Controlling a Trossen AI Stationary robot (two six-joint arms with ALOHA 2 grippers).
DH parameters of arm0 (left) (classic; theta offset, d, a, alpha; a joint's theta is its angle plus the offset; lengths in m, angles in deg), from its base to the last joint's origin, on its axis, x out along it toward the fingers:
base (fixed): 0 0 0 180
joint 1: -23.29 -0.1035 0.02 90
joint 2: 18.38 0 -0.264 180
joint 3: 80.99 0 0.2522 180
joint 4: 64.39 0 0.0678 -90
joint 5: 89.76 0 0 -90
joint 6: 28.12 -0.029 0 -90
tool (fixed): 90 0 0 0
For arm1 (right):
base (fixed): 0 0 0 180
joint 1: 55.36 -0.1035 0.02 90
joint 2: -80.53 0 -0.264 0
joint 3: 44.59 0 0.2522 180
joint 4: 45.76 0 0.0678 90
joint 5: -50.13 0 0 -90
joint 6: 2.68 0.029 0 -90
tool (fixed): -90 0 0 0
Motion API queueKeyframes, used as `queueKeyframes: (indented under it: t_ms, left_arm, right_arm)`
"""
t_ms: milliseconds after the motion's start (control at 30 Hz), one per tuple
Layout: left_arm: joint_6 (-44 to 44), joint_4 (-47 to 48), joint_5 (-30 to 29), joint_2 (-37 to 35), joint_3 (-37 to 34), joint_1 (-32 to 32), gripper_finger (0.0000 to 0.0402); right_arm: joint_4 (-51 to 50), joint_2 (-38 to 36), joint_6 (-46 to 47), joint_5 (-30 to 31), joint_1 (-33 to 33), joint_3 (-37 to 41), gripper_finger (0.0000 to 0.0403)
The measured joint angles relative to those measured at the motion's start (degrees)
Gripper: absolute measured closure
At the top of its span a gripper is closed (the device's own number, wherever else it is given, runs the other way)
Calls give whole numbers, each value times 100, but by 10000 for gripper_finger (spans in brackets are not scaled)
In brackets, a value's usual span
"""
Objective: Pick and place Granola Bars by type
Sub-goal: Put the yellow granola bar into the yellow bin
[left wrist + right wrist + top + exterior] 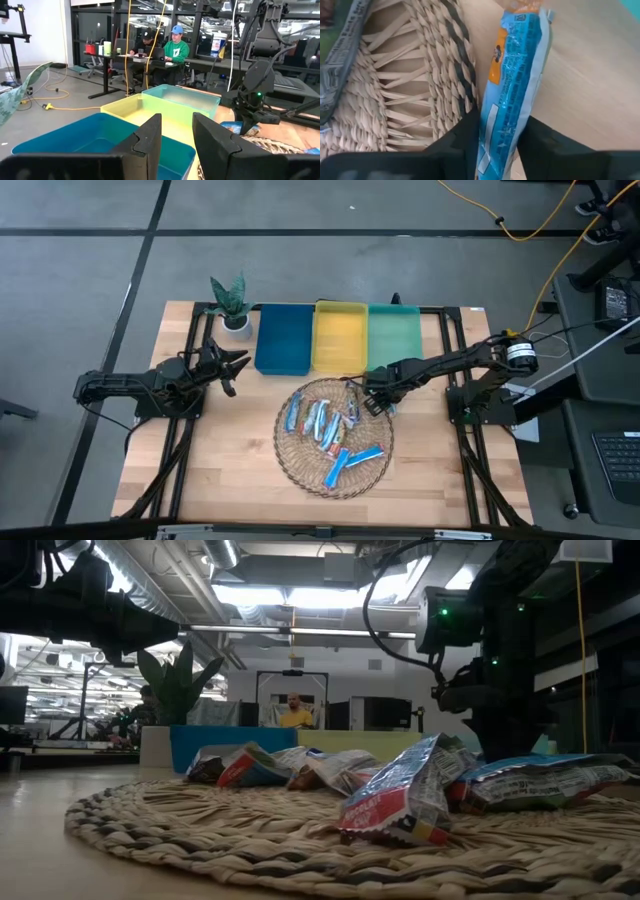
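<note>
Several shiny blue and silver granola bars (325,425) lie in the round wicker basket (300,470) at the table's middle; they also show in the low view (400,802). My right gripper (374,388) is over the basket's far right rim, shut on a blue bar with an orange mark (512,85). My left gripper (236,366) is open and empty (175,142), left of the basket, near the blue tray (283,338). My right gripper pinches the blue bar between its two fingers (468,137), on the bar's long sides near one end (495,135). The bar runs forward along the fingers. Its free end (525,15) sticks out over the basket's rim (455,75) and the wooden table.
Blue, yellow (340,335) and green (393,335) trays stand side by side at the far edge behind the basket. A small potted plant (232,305) stands left of the blue tray. People sit at desks in the room beyond (172,47).
</note>
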Motion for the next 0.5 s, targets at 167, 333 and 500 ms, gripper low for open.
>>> queueKeyframes:
  t_ms: [167,333,500]
  left_arm:
    - [103,5,0,0,0,-1,297]
    - [103,20,0,0,0,-1,297]
    - [106,26,-2,0,0,0,297]
  right_arm:
    - [-104,-226,26,31,2,10,301]
    - [-287,-576,89,29,2,9,299]
    - [-597,-997,173,24,2,-152,305]
